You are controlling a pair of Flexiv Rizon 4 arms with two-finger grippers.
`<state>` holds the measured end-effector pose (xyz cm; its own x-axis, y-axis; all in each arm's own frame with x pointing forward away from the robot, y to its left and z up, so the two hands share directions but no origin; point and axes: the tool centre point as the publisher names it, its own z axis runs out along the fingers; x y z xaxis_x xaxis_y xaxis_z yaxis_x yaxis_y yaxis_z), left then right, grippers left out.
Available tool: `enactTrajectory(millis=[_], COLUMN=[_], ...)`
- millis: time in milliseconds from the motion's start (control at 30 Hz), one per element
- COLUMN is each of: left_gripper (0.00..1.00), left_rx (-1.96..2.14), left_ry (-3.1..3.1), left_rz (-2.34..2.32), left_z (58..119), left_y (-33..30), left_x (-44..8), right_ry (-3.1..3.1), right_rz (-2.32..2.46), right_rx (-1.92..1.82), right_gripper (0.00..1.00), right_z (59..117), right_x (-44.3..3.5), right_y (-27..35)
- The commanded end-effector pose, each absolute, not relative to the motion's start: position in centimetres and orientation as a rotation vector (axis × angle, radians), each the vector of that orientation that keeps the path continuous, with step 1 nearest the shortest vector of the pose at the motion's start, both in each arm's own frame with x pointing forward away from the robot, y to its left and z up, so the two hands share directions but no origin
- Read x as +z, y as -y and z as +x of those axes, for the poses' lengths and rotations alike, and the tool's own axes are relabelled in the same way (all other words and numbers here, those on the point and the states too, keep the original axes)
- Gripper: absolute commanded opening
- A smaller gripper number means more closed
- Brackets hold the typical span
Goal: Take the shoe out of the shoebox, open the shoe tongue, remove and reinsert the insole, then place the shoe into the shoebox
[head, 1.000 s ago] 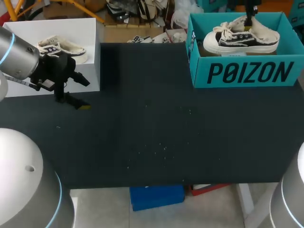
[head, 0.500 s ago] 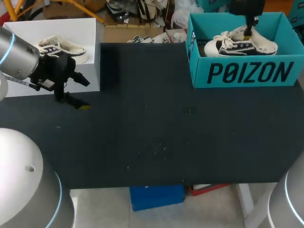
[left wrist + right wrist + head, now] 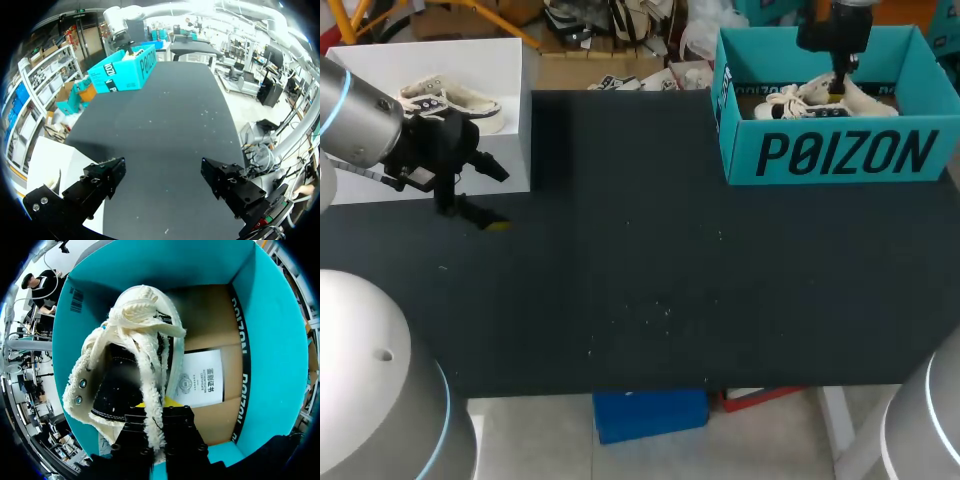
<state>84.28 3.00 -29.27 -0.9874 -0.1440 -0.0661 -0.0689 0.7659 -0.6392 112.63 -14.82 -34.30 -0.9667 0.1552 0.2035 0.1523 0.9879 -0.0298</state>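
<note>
The dark table (image 3: 640,290) lies nearest. Over its left edge hangs the left gripper (image 3: 501,199), fingers spread wide with nothing between them, just beside a white box (image 3: 380,62) that holds a second shoe (image 3: 455,100). At the table's far right corner stands the teal shoebox (image 3: 840,155). The shoe (image 3: 800,100) is down inside it, its pale laces and fleecy lining showing above the front wall. The right gripper (image 3: 838,88) reaches into the box from above. In its wrist view the fingers seem clamped on the shoe's fleecy side wall, though the dark finger bodies hide the contact itself. A white paper sheet (image 3: 202,377) lies on the cardboard floor beside the shoe
</note>
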Motion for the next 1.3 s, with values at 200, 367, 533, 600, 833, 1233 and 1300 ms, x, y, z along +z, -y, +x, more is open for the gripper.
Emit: enactTrajectory(millis=[200,367,533,600,833,1233,1300], left_gripper=[1.0,1.0,1.0,1.0,1.0,1.0,1.0], left_rx=[-1.024,-1.024,-1.024,-1.024,-1.024,-1.024,-1.024], left_ry=[-2.842,-2.842,-2.842,-2.842,-2.842,-2.842,-2.842], left_rz=[-0.171,-0.171,-0.171,-0.171,-0.171,-0.171,-0.171], left_z=[84.2,84.2,84.2,84.2,84.2,84.2,84.2], left_y=[-3.0,-3.0,-3.0,-3.0,-3.0,-3.0,-3.0], left_x=[-29.4,-29.4,-29.4,-29.4,-29.4,-29.4,-29.4], right_ry=[2.878,2.871,2.868,2.876,2.93,3.055,3.074], right_rz=[-0.238,-0.242,-0.274,-0.291,-0.356,-0.533,-0.595], right_rx=[0.03,0.037,0.054,0.057,0.069,0.128,0.128], right_gripper=[0.0,0.13,1.0,1.0,1.0,1.0,1.0], right_z=[113.2,113.1,113.2,113.3,113.4,112.0,111.2], right_x=[-36.3,-36.6,-36.2,-35.6,-32.2,-24.0,-22.2], right_y=[14.6,14.5,14.9,15.2,15.8,14.9,14.3])
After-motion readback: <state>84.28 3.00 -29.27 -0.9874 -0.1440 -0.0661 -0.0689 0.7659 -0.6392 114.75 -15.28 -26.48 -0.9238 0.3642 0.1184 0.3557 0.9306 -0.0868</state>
